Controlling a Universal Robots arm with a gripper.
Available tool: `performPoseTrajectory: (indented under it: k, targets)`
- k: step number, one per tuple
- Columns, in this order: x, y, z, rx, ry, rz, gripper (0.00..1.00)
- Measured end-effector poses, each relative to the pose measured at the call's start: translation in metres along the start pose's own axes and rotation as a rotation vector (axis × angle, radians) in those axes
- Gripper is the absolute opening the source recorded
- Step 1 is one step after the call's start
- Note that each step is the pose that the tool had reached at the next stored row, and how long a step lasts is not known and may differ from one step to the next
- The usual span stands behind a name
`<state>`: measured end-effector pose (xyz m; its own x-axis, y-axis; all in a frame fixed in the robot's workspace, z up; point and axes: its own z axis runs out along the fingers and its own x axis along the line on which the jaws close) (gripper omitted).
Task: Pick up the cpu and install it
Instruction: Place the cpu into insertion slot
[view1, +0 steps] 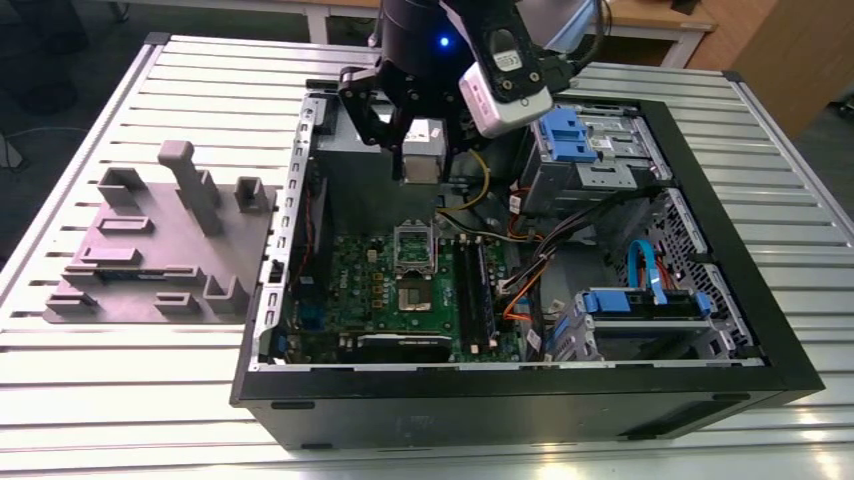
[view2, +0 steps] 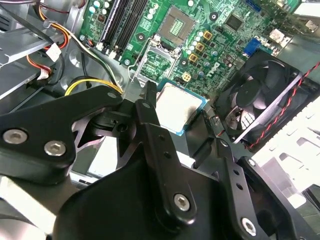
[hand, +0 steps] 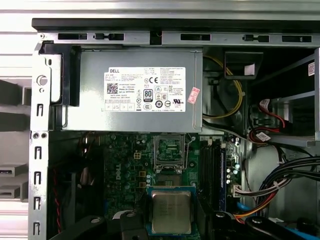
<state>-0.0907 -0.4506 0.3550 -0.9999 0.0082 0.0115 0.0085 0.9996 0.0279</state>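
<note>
Slatted table (view1: 134, 385) carries an open computer case (view1: 507, 405); upper centre in the exterior view, the end effector (view1: 423, 165) clamps the cpu (view1: 423, 150) above the motherboard (view1: 380, 285). Tilt or misalignment could damage the socket (view1: 415, 241).

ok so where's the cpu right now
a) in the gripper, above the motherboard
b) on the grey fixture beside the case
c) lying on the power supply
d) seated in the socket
a: the cpu is clamped in the gripper, held up off the motherboard in the exterior view and both wrist views.
</note>
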Motion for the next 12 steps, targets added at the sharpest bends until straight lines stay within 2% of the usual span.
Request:
performPoseTrajectory:
  k: [7,12]
  targets:
    - [-0.0001,-0.0014,0.0065,0.0001,0.0001,0.000,0.47]
    - [-0.0002,-0.0034,0.0090,-0.0001,0.0000,0.000,0.47]
